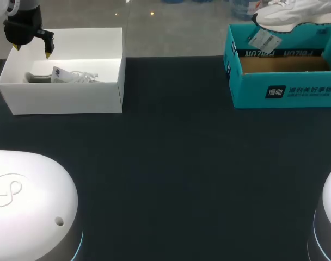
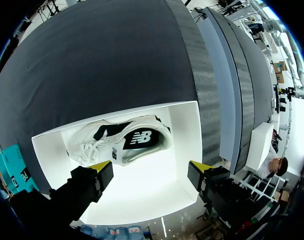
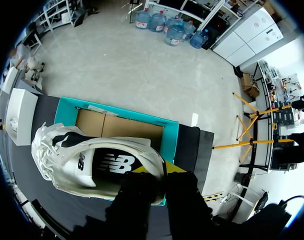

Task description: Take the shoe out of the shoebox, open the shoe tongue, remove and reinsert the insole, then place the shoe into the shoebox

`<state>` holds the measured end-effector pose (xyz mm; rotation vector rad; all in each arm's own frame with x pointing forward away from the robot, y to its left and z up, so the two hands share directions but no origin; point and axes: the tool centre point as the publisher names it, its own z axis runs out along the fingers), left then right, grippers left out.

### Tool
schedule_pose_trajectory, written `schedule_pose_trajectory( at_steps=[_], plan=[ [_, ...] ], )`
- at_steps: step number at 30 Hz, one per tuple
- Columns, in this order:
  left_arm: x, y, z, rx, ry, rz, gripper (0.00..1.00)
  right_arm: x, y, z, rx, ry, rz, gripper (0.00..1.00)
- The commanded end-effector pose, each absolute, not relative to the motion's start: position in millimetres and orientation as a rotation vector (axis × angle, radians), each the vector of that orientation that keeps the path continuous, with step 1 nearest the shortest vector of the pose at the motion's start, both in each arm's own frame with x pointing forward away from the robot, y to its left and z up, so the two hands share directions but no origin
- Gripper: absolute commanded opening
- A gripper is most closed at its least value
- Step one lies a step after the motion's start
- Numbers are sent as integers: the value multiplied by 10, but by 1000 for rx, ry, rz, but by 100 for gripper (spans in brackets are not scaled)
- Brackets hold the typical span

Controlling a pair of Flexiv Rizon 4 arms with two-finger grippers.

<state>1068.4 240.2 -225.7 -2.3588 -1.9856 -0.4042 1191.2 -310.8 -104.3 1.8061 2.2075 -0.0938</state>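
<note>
The right gripper (image 3: 158, 170) is seen clamped on the heel of the lifted shoe (image 3: 92, 162), w/ a yellow tip pressed to either side of the collar. The upper is white and soft-looking w/ smooth overlays, a black side panel and a thick, rounded sole. A paper tag (image 1: 263, 39) is on the inside of the teal box's far wall. The shoe is held just above the teal shoebox (image 1: 252, 89), a rectangular card box w/ a plain brown inside. Its long axis is run left-right, i.e. along the box's length, toe to the left.

The left gripper (image 2: 151, 170) is held wide open w/ nothing between the fingers. It is pointed down over the far-left part of the white box (image 2: 189, 130), a smooth, open-topped rectangular box. Inside, the second shoe (image 2: 119, 142) is laid lengthwise near the near wall. It is likewise white w/ a black panel, toe to the right, logo side turned up.

Both boxes are set toward the far edge of the dark matte table (image 1: 171, 163), well apart.
</note>
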Motion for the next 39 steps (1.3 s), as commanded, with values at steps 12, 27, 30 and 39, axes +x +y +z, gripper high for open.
schedule_pose_trajectory(
  at_steps=[12, 27, 30, 39],
  plan=[
    [10673, 2405, -2253, -2360, -1984, -407, 100, 10786, -2301, -982, 1653, 2152, 37, 0],
    [10673, 2405, -2253, -2360, -1984, -407, 100, 10337, -1884, -1050, 1684, 2154, 40, 0],
    [10673, 2405, -2253, -2360, -1984, -407, 100, 10337, -1884, -1050, 1684, 2154, 40, 0],
    [10673, 2405, -2253, -2360, -1984, -407, 100, 10337, -1884, -1050, 1684, 2154, 40, 0]
  ],
)
